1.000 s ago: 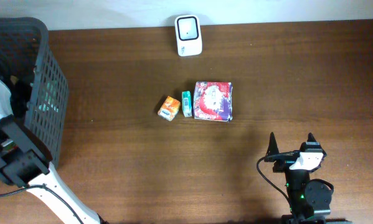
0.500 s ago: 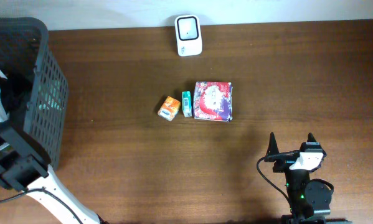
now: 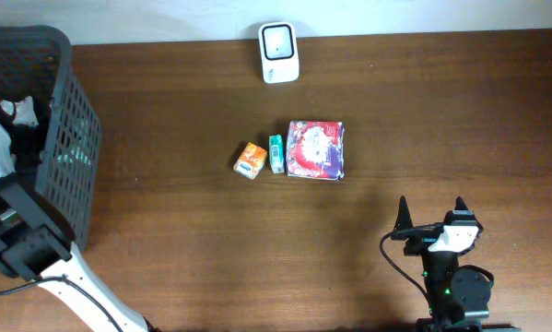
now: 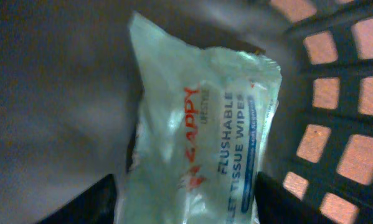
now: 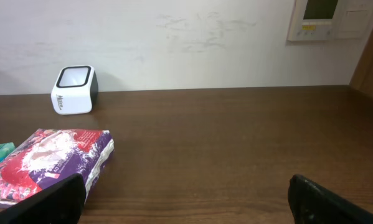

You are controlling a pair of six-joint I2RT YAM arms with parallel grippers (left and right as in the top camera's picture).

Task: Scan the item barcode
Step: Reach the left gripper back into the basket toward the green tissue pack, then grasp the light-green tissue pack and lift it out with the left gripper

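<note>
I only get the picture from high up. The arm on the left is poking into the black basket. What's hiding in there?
Observer: The left wrist camera shows a pale wipes pack inside the basket, printed "flushable tissue wipes".
Operator: Did the arm grab it?
Observer: The left gripper has its fingers on either side of the pack's near end, but I can't tell if they squeeze it.
Operator: What does the other arm's camera see that I don't?
Observer: A white panel with a little screen, high up on the wall behind the table.
</note>
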